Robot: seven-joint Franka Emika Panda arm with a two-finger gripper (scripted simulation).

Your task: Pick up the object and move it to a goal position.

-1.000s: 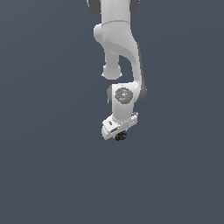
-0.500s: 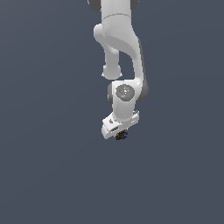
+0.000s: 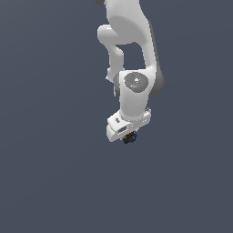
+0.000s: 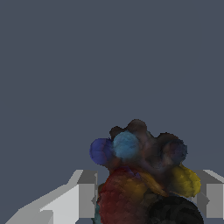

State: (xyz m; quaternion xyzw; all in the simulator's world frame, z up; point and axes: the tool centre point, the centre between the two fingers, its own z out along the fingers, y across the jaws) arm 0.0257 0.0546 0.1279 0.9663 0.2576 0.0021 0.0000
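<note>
One white arm [image 3: 132,50] reaches downward; its gripper [image 3: 129,137] is clamped on the object [image 4: 142,179], a dark lump with blue, red and yellow blobs, lodged between both fingers [image 4: 81,197].

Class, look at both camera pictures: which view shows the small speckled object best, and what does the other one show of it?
The wrist view. There the object fills the lower part of the picture between the gripper's two fingers, with blue, red and yellow lumps plain to see. In the exterior view the object is only a tiny dark speck under the white gripper.
</note>
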